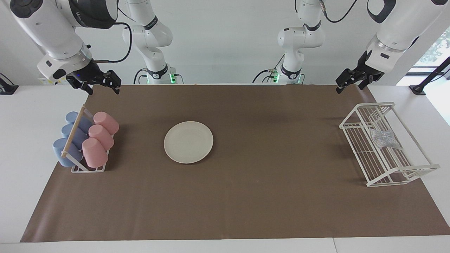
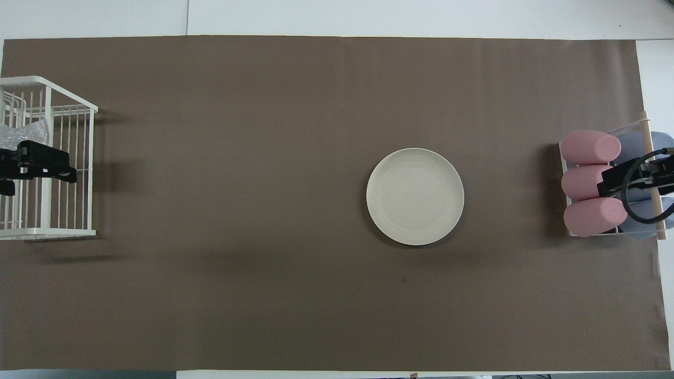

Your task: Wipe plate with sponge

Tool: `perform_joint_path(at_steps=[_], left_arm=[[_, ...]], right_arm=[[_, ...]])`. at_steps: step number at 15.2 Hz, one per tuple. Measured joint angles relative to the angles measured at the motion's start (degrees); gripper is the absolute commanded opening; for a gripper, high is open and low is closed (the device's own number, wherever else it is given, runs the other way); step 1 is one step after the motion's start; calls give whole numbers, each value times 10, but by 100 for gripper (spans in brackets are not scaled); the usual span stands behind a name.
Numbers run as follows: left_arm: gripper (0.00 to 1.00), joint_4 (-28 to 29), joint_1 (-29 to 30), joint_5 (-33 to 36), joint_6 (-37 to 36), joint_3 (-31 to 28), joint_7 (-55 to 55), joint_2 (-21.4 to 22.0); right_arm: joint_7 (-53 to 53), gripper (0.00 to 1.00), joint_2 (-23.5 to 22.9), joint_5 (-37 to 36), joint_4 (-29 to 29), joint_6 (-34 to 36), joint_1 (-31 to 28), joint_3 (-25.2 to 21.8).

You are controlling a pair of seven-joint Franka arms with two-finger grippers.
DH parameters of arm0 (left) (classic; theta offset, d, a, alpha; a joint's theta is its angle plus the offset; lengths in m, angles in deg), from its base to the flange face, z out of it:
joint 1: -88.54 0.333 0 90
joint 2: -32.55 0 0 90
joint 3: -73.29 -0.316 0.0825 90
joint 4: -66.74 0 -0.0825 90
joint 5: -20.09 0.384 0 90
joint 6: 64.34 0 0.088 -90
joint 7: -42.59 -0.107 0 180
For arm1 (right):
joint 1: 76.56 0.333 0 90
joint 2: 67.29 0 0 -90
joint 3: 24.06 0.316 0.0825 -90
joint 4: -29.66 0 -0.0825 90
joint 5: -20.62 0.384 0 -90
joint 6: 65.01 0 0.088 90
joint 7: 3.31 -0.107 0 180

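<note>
Stage: nothing of the wiping is showing as begun; I am judging this as the very start.
Plate: the plate is lying flat on the brown mat that is covering the desk, somewhat toward the right arm's end, with nothing touching it.
Sponge: the sponge is resting inside the white wire rack at the left arm's end of the desk, well apart from the plate; it is lying crinkled on the rack's bars.
Left gripper: the left gripper is hanging in the air at the rack's end of the mat, about midway between front and back, near the rack but not touching it; its fingers are standing apart and holding nothing.
Right gripper: the right gripper is waiting in the air around the middle of its own end of the mat, near the cup rack with pink cups and blue cups; its fingers are also standing apart and empty.
Done: nothing yet, as far as the views are showing.
Left to do: the sponge is still waiting to be picked out of the wire rack, carried over to the plate, and rubbed across it.
Likely arm: the left arm is looking best placed for the pick, since the sponge is lying at its end.
</note>
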Motion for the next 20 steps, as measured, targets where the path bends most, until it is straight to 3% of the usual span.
perform_joint_path(at_steps=[17, 20], left_arm=[[100, 0, 0, 0, 2, 1, 28, 0], [100, 3, -1, 28, 2, 4, 30, 0]], right_arm=[[0, 100, 0, 0, 0, 0, 0, 0], [0, 100, 0, 0, 0, 0, 0, 0]])
